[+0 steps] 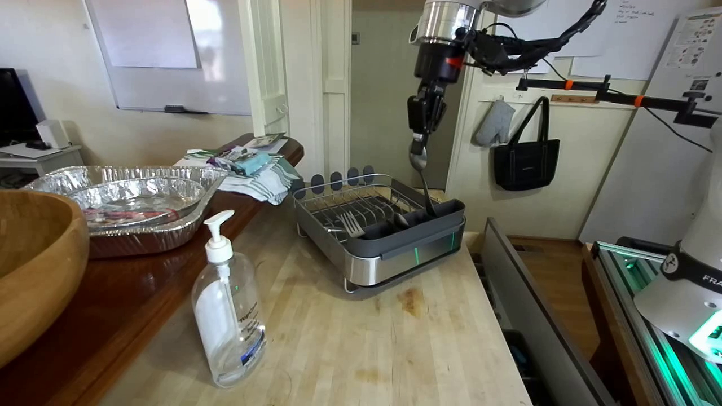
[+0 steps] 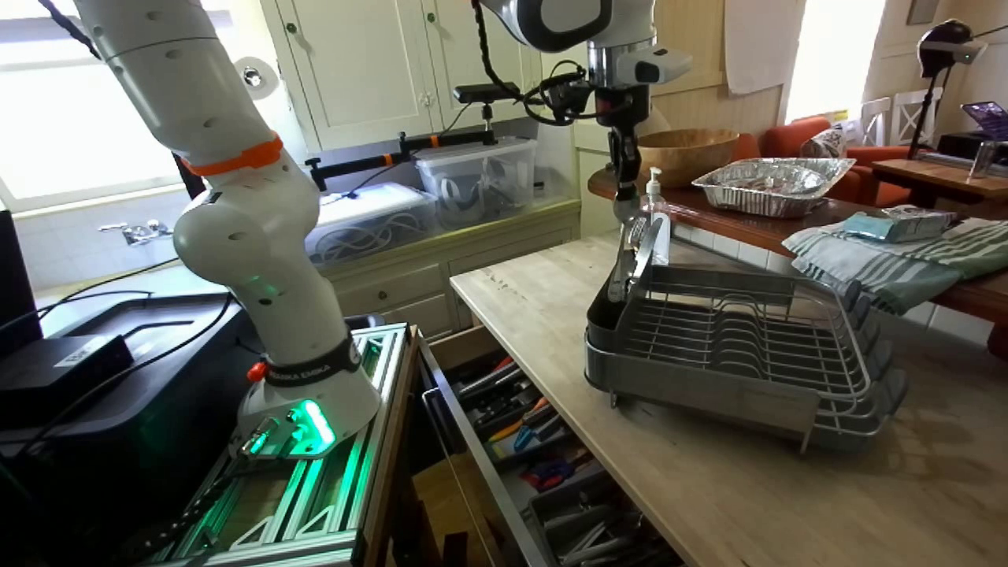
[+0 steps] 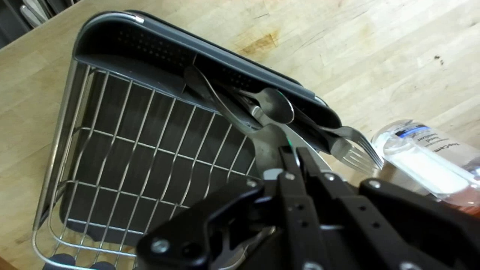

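Note:
My gripper [image 1: 418,140] points down over the dark cutlery holder [image 1: 406,239] on the side of a metal dish rack [image 1: 321,241]. In the wrist view, its black fingertips [image 3: 295,152] are close together, with the edge of a large metal spoon's bowl [image 3: 268,140] between them. The spoon [image 1: 418,160] stands bowl up, its handle down in the holder. Beside it in the holder are a knife [image 3: 300,137], a smaller spoon [image 3: 276,105] and forks [image 3: 352,155]. In an exterior view the gripper [image 2: 626,190] partly covers the spoon.
A clear pump bottle [image 1: 234,327] stands on the wooden counter [image 1: 361,349]. A wooden bowl [image 1: 42,270], foil trays [image 1: 152,237] and towels [image 1: 259,180] sit on the raised red-brown ledge. An open drawer [image 2: 504,465] with utensils juts out between counter and robot base [image 2: 315,394].

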### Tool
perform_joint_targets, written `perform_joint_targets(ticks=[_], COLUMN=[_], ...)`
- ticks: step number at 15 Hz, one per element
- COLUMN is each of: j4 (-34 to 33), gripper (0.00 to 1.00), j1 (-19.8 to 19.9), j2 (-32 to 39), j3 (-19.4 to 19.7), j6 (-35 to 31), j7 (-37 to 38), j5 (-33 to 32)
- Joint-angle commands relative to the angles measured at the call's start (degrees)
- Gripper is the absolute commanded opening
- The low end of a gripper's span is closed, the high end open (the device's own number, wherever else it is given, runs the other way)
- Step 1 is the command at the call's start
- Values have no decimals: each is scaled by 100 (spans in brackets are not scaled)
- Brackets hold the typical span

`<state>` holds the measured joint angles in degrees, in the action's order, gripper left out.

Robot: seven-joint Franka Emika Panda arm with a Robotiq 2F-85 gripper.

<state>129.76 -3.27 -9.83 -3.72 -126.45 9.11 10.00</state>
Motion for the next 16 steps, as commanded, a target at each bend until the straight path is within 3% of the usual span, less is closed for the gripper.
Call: perform_joint_targets(ticks=[1, 8, 16], j4=[148, 127, 234], gripper=[1, 1, 1], j1=[-45, -97, -14], j2=[-99, 66, 334], j3=[43, 56, 78], j6=[-281, -506, -553], j7=[-204, -459, -389], j5=[291, 707, 565])
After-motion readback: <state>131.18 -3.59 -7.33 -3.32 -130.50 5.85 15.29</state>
